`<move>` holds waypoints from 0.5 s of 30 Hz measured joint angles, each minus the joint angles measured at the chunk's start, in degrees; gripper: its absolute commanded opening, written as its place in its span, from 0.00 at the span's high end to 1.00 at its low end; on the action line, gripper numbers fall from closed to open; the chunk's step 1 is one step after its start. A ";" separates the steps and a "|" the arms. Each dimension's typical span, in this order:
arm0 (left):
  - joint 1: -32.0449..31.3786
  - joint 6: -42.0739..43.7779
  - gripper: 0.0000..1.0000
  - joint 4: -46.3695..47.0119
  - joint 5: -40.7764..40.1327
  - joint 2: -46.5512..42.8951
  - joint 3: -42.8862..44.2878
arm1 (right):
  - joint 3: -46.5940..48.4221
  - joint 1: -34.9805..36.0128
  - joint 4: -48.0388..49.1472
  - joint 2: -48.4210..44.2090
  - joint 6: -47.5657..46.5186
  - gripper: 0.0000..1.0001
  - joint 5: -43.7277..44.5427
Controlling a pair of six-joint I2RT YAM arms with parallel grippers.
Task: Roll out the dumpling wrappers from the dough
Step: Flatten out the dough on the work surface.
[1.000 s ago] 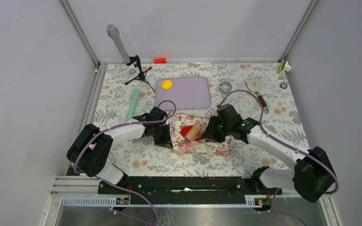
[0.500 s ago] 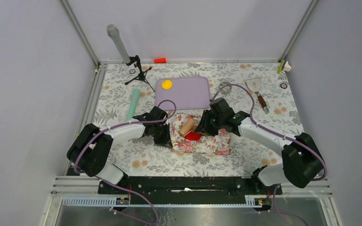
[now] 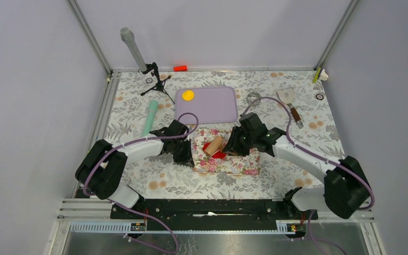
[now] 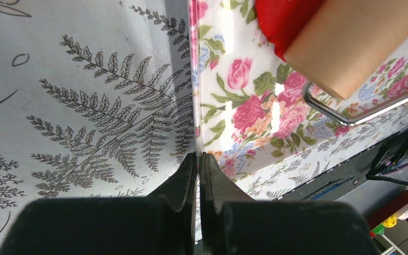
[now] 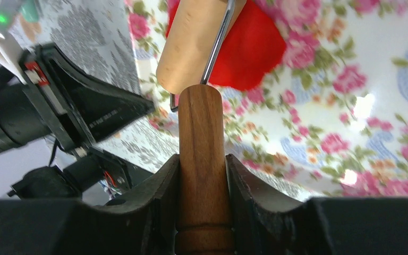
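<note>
Right gripper [image 5: 202,159] grasping roller [image 5: 188,42], pressing dough [image 5: 249,48] on floral board's [image 4: 255,117] left side. Left gripper [image 4: 198,159] clenched at board's left edge. Dough risking sticking to roller, tearing.

There were one red dough sheet [image 3: 219,154], one wooden roller [image 3: 214,144], one floral board [image 3: 234,163], one lilac tray [image 3: 215,106] with one yellow wrapper [image 3: 188,95] at its ten o'clock, one mint cylinder [image 3: 150,118], one spatula [image 3: 287,96] and one red-orange block [image 3: 180,68].

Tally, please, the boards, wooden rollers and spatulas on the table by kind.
Boards: 2, the purple board and the floral board
Wooden rollers: 1, the wooden roller
Spatulas: 1, the spatula
Total: 4
</note>
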 measured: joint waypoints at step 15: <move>-0.20 -0.04 1.00 0.24 0.11 -0.02 -0.02 | -6.64 -0.04 1.81 -7.17 1.44 1.00 0.33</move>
